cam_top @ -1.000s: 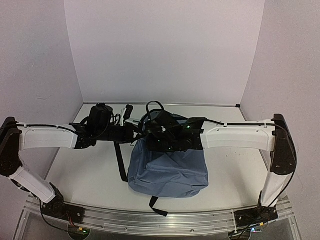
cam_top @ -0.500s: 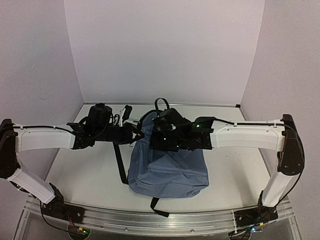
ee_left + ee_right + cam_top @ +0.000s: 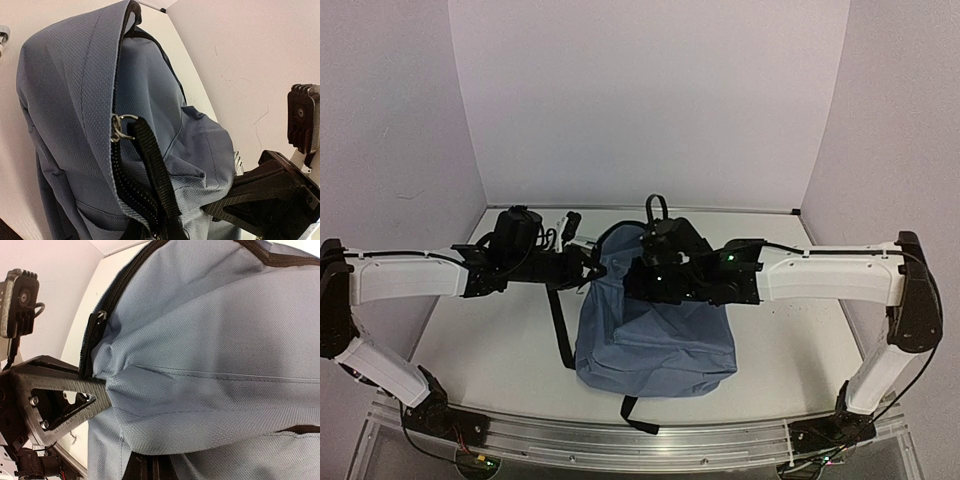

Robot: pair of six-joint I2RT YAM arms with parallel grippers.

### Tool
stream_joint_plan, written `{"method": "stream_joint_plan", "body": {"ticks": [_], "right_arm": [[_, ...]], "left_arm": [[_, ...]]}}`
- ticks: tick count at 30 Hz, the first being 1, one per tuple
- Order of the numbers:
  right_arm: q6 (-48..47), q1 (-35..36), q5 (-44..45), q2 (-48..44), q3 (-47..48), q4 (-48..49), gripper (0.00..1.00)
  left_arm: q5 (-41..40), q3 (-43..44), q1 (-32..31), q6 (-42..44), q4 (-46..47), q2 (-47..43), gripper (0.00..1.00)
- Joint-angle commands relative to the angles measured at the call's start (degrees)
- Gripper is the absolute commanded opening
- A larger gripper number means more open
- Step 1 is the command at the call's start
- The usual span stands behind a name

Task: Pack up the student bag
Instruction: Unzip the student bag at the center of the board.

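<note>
**Student bag held at its top by both arms.** The student bag (image 3: 655, 340) is shown on the worktop (image 3: 480, 350). Its top is gathered up between the two sets of jaws, and its slate-blue body is spread from them toward the arm bases.

- **Left jaws:** These are carried by the left arm (image 3: 410, 275) and are closed on the black webbing tab (image 3: 152, 172) of the zipper. In the left wrist view the tab is seen running from the metal zip pull (image 3: 118, 128) down into them, alongside the zipper teeth (image 3: 131, 197). In the right wrist view the adjoining fabric is seen puckered at their tip.
- **Right jaws:** These are carried by the right arm (image 3: 830, 275) and are closed on a fold of the bag's fabric, just beside the left jaws. The cloth is bunched where they bite, and only bag material lies between the two sets of jaws.
- **Straps:** A black carry loop (image 3: 655, 208) stands up just beyond the right jaws. A black shoulder strap (image 3: 561, 325) trails from beneath the left jaws over the worktop, beside the bag.
</note>
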Motion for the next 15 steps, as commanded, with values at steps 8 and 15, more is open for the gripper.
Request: {"method": "stream_joint_plan", "body": {"ticks": [8, 15], "right_arm": [[-2.1, -5.7, -1.3, -7.0, -7.3, -5.4, 0.00], [-2.7, -8.4, -2.0, -9.7, -10.8, -5.7, 0.00]], "left_arm": [[-7.4, -2.3, 5.6, 0.8, -3.0, -4.8, 0.00], [-10.6, -3.5, 7.0, 0.6, -6.6, -7.2, 0.00]]}}
